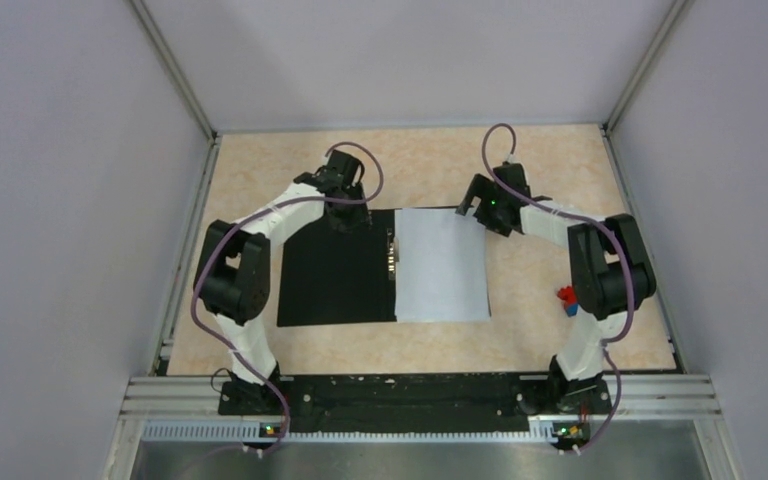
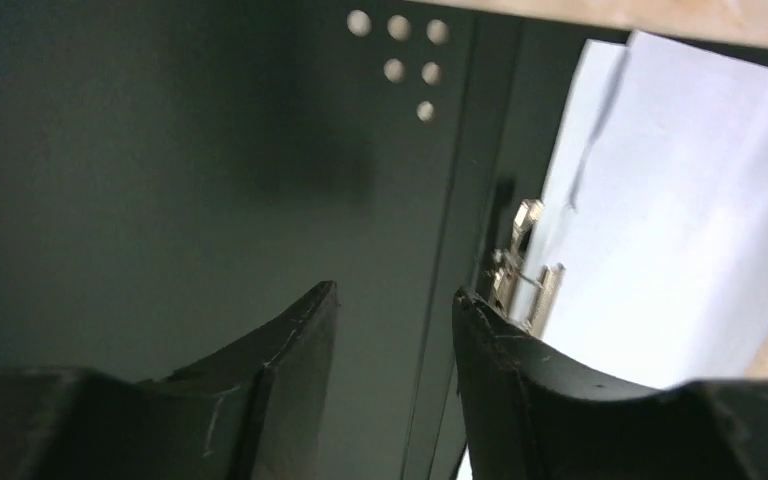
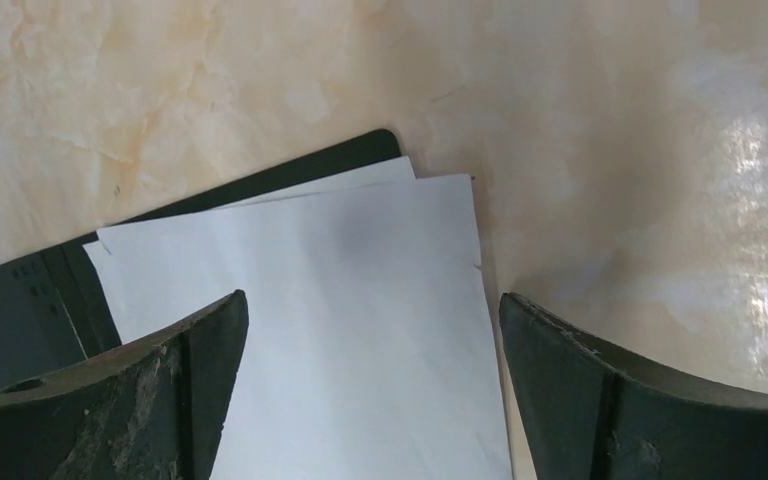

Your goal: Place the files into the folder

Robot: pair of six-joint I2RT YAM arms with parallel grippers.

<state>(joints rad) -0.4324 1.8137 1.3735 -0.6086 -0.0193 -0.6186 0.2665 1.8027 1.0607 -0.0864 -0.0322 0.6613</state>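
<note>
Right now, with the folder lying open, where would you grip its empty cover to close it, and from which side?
Probably the free left edge of the folder, coming in from the left. It lies flat, hinged at the clip, so only that outer edge can lift; the files cover the other half.

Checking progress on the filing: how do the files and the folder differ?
The files are white; the open folder shows its black inside. The folder spreads about twice as wide as the files, which cover only its right half. The folder carries a metal clip at its spine; the files are plain, slightly fanned at the far corner. Both are rectangular and lie flat on the table.
</note>
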